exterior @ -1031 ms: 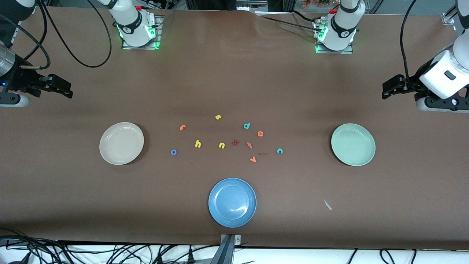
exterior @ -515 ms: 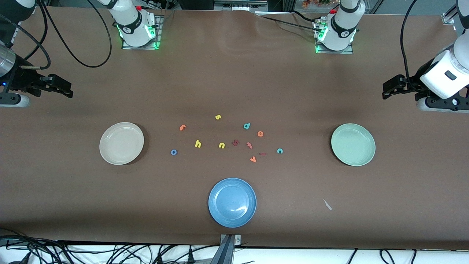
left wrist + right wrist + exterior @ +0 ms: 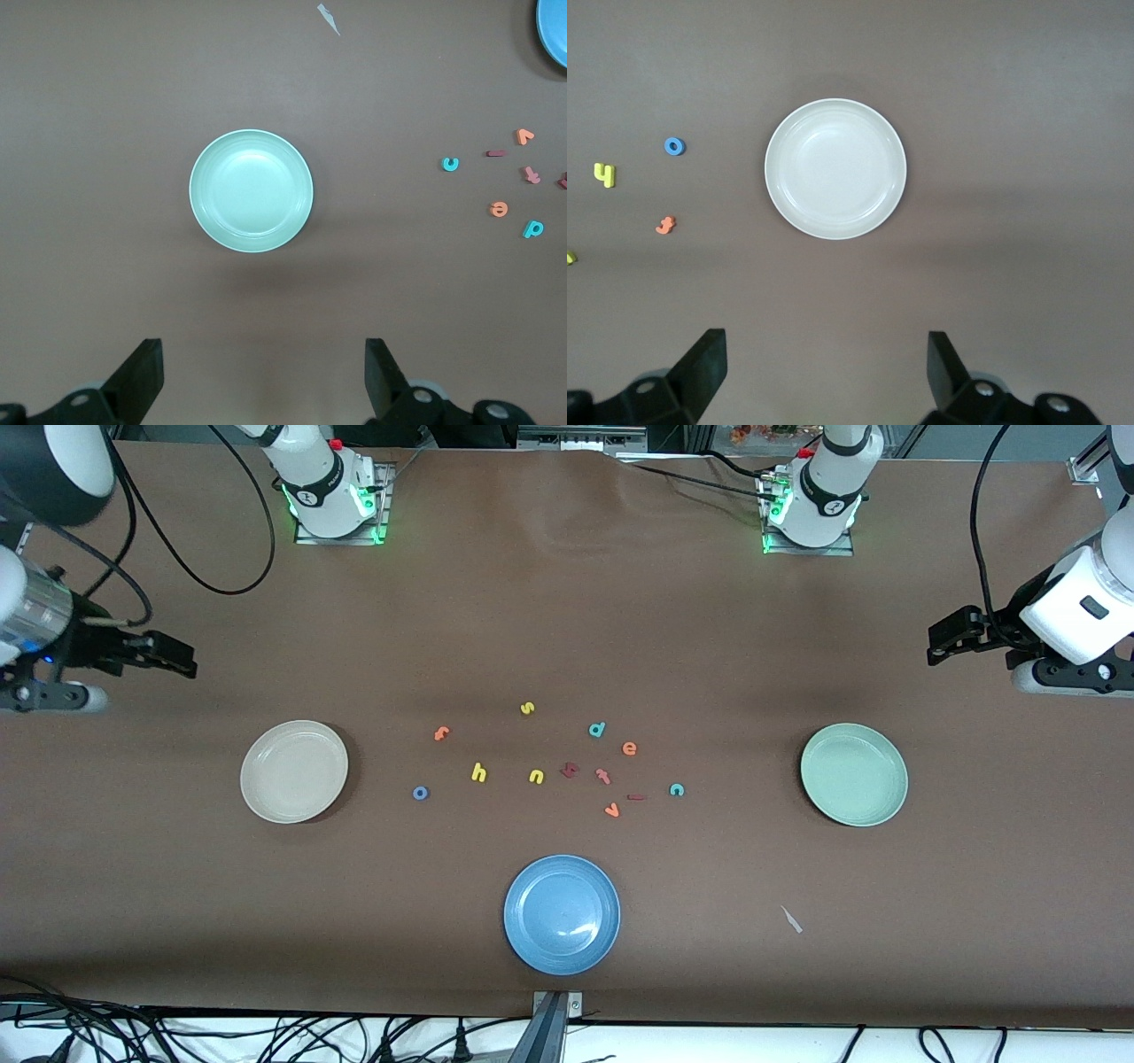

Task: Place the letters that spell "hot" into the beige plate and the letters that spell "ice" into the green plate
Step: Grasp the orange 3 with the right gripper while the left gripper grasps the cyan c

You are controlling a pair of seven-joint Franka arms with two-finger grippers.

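The yellow h (image 3: 478, 772), blue o (image 3: 420, 793) and orange t (image 3: 441, 733) lie on the table between the beige plate (image 3: 294, 771) and the middle cluster. The orange e (image 3: 629, 748), dark red i (image 3: 636, 797) and teal c (image 3: 676, 789) lie toward the green plate (image 3: 853, 774). Both plates hold nothing. My right gripper (image 3: 182, 664) hangs open over bare table at its own end, the beige plate (image 3: 834, 168) in its wrist view. My left gripper (image 3: 941, 642) hangs open likewise, with the green plate (image 3: 252, 190) in its wrist view.
A blue plate (image 3: 562, 914) sits near the front edge. Other letters mix in: yellow n (image 3: 536, 777), yellow s (image 3: 527, 708), teal d (image 3: 597, 730), pinkish-red t (image 3: 603, 776), orange v (image 3: 611, 810). A small pale scrap (image 3: 791, 919) lies nearer the front camera than the green plate.
The right arm has shifted a little toward the table's middle and slightly lower in the front view. The left arm has barely moved. Letters and plates stay put.
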